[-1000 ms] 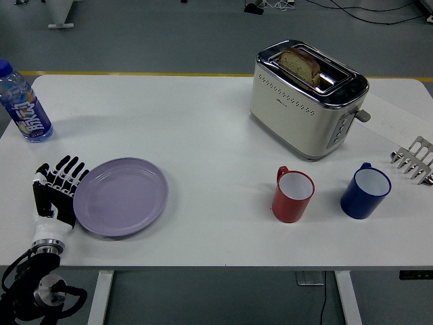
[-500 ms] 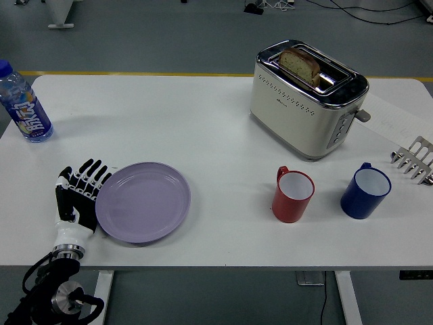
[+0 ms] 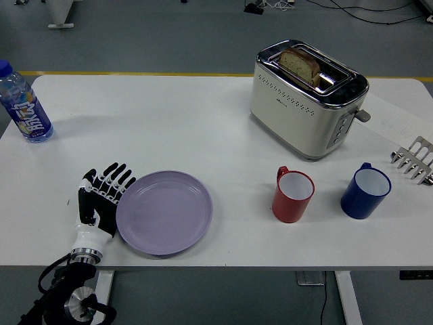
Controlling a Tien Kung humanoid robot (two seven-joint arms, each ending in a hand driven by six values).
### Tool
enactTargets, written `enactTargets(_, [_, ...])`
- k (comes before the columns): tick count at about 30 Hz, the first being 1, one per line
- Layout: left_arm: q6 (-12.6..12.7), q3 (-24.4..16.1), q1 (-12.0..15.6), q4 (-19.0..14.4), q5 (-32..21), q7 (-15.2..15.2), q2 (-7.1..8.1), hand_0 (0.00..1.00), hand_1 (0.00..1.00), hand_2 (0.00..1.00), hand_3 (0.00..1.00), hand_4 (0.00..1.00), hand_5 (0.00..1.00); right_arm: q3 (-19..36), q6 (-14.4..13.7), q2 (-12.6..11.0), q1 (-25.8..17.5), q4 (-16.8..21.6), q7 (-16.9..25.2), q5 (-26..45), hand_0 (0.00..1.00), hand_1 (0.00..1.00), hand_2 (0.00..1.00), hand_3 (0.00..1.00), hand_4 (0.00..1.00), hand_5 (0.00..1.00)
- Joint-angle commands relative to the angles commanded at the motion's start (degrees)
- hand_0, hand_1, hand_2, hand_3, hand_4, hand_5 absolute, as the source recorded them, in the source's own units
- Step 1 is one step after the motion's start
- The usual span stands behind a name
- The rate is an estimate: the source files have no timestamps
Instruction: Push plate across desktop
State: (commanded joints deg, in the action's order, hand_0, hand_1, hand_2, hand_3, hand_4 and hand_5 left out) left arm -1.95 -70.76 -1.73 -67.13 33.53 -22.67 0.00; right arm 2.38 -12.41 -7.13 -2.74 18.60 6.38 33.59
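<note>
**Me:** Left hand (image 3: 101, 198) is on its edge on the table (image 3: 203, 122), fingers straight and a little spread, holding nothing. Its side touches the left rim of the purple plate (image 3: 164, 211).

**Helper:** Where is the plate now?

**Me:** It sits near the front edge of the table, left of the middle. A red mug (image 3: 293, 196) stands off to its right, well apart from it, and a blue mug (image 3: 365, 191) stands past that one.

**Helper:** Which way are you pushing?

**Me:** To the right, I think, because my hand is on the plate's left side. I want to keep the hand low and on its edge so the rim does not slip over my fingers. I want to push slow and straight too, so the plate slides and does not spin.

**Helper:** What could go wrong?

**Me:** The plate is close to the front edge. If I push at a slant, it could hang over and tip off. If I go too far, it could bump the red mug. So I would stop before that.

**Helper:** Anything else on the table?

**Me:** A toaster (image 3: 308, 98) with bread in it is at the back. A water bottle (image 3: 24, 105) is far left. A metal rack (image 3: 414, 160) is at the right edge. None of them are in my way. I cannot see my right hand at all.
</note>
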Motion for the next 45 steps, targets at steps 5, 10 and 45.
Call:
enactTargets(5, [0.1, 1.5, -0.1, -1.0, -0.6, -0.1, 0.0, 0.718, 0.755, 0.723, 0.6, 0.481, 0.998, 0.1, 0.0, 0.0, 0.0, 0.0, 0.1, -0.2, 0.58, 0.569, 0.698, 0.619, 0.413, 0.428])
enactTargets(10, [0.1, 3.2, -0.4, -2.1, -1.3, -0.2, 0.0, 0.716, 0.754, 0.722, 0.6, 0.48, 0.998, 0.4, -0.1, -0.1, 0.2, 0.0, 0.1, -0.3, 0.58, 0.569, 0.697, 0.618, 0.414, 0.427])
enactTargets(45, [-0.7, 12.3, -2.9, -4.1, -5.3, 0.4, 0.0, 0.713, 0.751, 0.721, 0.6, 0.468, 0.998, 0.6, -0.2, -0.2, 0.9, -0.2, 0.3, -0.3, 0.579, 0.564, 0.69, 0.611, 0.413, 0.417])
